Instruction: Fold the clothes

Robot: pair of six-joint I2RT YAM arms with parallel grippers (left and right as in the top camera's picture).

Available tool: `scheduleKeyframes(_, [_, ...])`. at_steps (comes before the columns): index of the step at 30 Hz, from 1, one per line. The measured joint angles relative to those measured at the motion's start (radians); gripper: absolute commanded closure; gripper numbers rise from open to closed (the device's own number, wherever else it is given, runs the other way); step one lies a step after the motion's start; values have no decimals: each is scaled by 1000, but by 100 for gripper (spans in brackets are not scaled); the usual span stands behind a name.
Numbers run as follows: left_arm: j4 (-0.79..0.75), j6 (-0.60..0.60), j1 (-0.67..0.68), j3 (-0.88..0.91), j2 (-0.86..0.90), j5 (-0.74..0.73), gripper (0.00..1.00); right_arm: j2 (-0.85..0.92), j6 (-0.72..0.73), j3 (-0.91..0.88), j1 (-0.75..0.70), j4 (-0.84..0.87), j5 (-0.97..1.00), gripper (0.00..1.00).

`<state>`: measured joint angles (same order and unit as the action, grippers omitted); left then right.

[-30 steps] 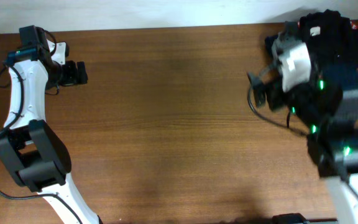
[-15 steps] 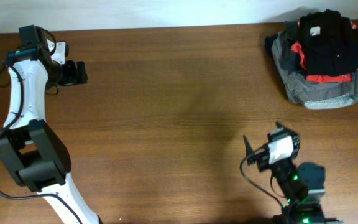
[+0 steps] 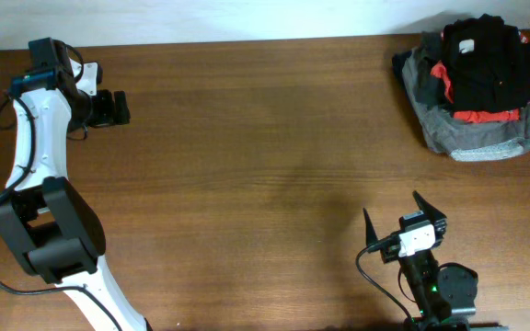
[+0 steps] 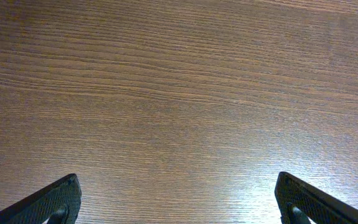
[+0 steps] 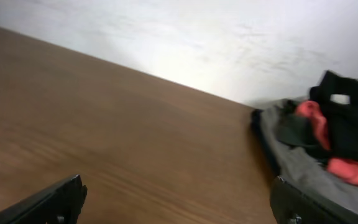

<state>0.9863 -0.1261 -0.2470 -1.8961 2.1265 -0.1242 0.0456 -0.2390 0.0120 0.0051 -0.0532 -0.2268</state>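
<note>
Black soft-fabric garment (image 3: 486,64) left atop pile (image 3: 472,138), upper right; right gripper (image 3: 390,204) withdrawn to lower right, wide, empty; left gripper (image 3: 122,108) wide. Fold judged finished.

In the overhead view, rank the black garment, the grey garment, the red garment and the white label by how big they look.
1. Black garment and grey garment: alike in what shows; grey is partly covered, so unranked.
2. Red garment, only strips showing.
3. White label.
</note>
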Motion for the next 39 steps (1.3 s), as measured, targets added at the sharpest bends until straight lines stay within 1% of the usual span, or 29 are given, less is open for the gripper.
scheduleKeyframes(8, [0, 0, 0, 0, 0, 0, 1, -31, 0, 0, 0, -11, 109, 1])
scheduleKeyframes(39, [0, 0, 0, 0, -2, 0, 1, -31, 0, 0, 0, -13, 131, 1])
